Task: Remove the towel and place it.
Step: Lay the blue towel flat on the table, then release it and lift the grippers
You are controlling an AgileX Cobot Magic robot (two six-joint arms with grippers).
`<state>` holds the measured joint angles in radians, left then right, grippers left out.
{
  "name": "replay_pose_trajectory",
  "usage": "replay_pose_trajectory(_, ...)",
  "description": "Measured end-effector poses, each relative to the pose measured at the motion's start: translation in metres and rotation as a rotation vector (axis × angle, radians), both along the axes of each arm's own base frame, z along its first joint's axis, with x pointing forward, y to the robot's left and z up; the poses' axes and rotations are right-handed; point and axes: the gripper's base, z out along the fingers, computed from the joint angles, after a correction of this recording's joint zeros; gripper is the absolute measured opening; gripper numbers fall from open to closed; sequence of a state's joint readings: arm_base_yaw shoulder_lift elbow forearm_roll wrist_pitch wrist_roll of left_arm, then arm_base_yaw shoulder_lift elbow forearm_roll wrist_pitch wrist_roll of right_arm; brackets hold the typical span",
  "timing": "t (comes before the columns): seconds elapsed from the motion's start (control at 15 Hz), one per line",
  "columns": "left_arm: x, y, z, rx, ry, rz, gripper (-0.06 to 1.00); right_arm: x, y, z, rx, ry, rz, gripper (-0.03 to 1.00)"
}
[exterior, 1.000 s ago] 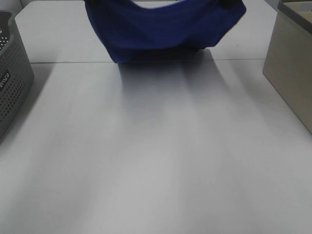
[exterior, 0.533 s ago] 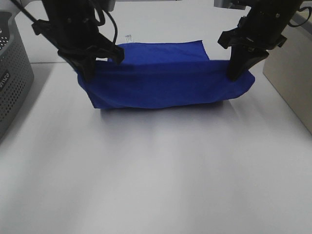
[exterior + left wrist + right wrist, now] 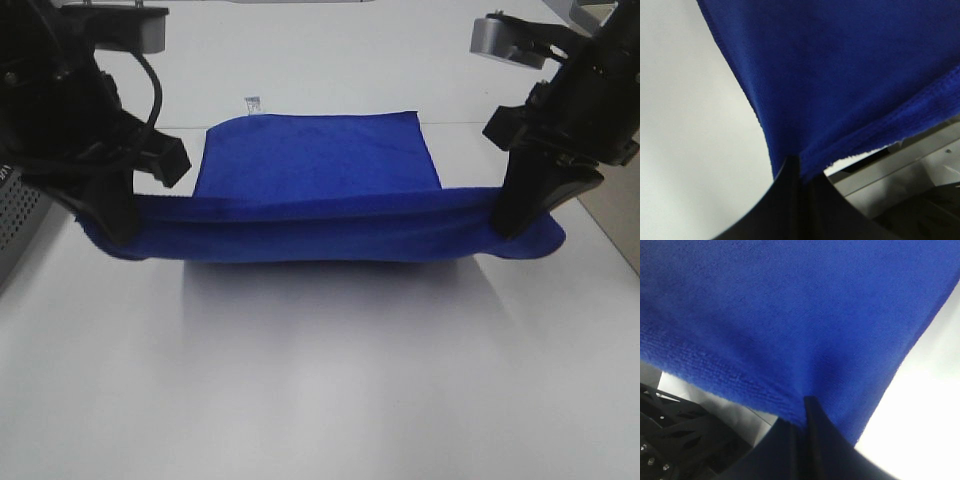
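The large royal-blue plush microfibre towel (image 3: 315,175) is held stretched low between the black left gripper (image 3: 118,230) and the black right gripper (image 3: 507,225), each clamped on a near corner, so that its far half lies spread flat on the white table (image 3: 320,380) without bunching

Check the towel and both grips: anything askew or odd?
Nothing stands out. The towel is stretched level between the left gripper and right gripper, both shut on its near edge; its far part lies flat on the table.
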<state>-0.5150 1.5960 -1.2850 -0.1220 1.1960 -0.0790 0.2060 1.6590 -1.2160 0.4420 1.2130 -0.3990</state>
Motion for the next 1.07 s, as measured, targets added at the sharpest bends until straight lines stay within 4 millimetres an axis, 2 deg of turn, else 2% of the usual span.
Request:
replay_pose_trajectory(0.07, -0.023, -0.003, -0.006, -0.011, 0.036, -0.031, 0.00, -0.021, -0.004, -0.006, -0.003, 0.039, -0.004, 0.00)
replay_pose_trajectory(0.2, -0.046, -0.007, -0.008, -0.022, 0.061, -0.043, 0.00, -0.042, -0.008, -0.010, -0.007, 0.075, -0.020, 0.00)
replay_pose_trajectory(0.33, -0.061, -0.008, -0.009, -0.030, 0.073, -0.039, 0.00, -0.059, -0.011, -0.012, -0.005, 0.094, -0.027, 0.00)
replay_pose_trajectory(0.47, -0.092, -0.012, -0.017, -0.048, 0.127, -0.047, 0.00, -0.087, -0.016, -0.021, -0.012, 0.141, -0.035, 0.00)
replay_pose_trajectory(0.53, -0.100, -0.013, -0.019, -0.051, 0.144, -0.047, 0.00, -0.092, -0.017, -0.023, -0.010, 0.152, -0.037, 0.00)
replay_pose_trajectory(0.73, -0.139, -0.017, -0.027, -0.078, 0.215, -0.038, 0.00, -0.125, -0.023, -0.036, -0.015, 0.224, -0.065, 0.00)
replay_pose_trajectory(0.87, -0.158, -0.021, -0.030, -0.070, 0.246, -0.052, 0.00, -0.141, -0.025, -0.043, -0.015, 0.255, -0.069, 0.00)
replay_pose_trajectory(1.07, -0.168, -0.020, -0.043, -0.049, 0.278, -0.029, 0.00, -0.157, -0.027, -0.053, -0.006, 0.311, -0.081, 0.00)
